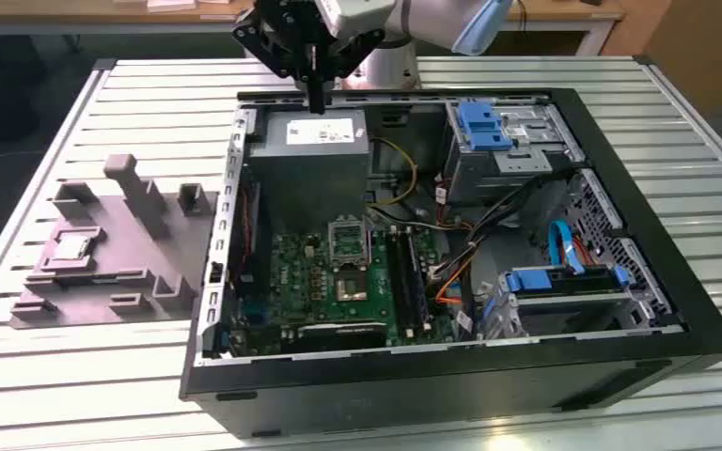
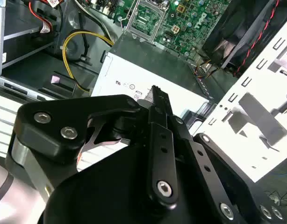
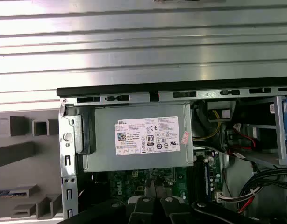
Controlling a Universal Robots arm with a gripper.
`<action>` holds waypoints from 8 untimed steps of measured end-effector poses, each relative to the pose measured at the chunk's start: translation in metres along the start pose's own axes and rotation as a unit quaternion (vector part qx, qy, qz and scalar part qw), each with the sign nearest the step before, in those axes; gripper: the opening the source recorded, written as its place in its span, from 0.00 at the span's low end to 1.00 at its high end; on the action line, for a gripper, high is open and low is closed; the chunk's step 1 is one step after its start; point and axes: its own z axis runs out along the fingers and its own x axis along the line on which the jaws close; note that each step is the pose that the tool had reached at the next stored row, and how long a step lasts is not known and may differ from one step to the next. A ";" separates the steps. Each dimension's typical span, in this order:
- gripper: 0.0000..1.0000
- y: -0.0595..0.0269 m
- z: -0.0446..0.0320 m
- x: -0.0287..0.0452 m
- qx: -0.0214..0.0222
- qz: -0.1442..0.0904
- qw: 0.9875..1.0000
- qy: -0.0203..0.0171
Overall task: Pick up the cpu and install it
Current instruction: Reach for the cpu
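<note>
Bright, even overhead light in the exterior view; worktop [image 1: 86, 376] slats pale, with small glare patches at the near edge. Case [image 1: 462, 385] interior darker, shade deepest beside the power supply [image 1: 317, 169]. Grey fixture [image 1: 98, 263] casts soft, short shadows. First wrist view: worktop slats glare in near-white bands, power supply label evenly lit, board [image 3: 148, 179] below it dim. Second wrist view: label washed out, pale side panel [image 2: 255, 121] blown white, black gripper [image 2: 155, 95] shows a dull sheen.
</note>
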 end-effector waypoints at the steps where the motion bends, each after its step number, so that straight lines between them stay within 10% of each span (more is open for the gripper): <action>1: 0.11 0.0000 0.0000 0.0000 0.000 0.000 1.000 0.000; 8: 0.11 0.0000 0.0000 0.0000 0.000 0.000 1.000 0.000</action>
